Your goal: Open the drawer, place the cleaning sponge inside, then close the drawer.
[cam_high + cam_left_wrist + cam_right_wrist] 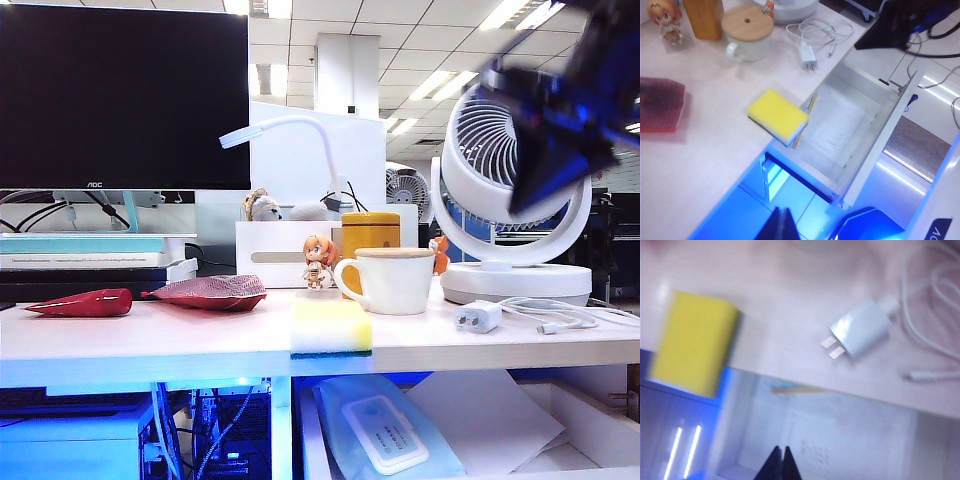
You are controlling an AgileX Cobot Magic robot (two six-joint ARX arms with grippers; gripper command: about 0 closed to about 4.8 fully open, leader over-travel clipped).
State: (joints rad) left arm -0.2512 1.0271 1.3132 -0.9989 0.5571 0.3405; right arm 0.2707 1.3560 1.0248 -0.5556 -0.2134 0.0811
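The cleaning sponge (331, 327), yellow on top and dark green below, lies on the desk's front edge and juts out over it (778, 116) (695, 347). Just below and to its right the drawer (600, 425) stands pulled out, its white front panel (880, 145) toward me and papers inside (850, 440). My right gripper (781, 465) is shut and empty, hovering well to the right of the sponge. Its arm (560, 110) is a dark blur at the upper right. My left gripper (782, 226) is shut and empty, hanging high above the level of the desk top.
A white mug (392, 280) with a wooden lid stands behind the sponge. A charger (477, 317) with a coiled cable (820, 31) lies right of it, before a white fan (515, 200). A figurine (318, 262), yellow canister (370, 232) and red pouches (205, 291) stand on the desk.
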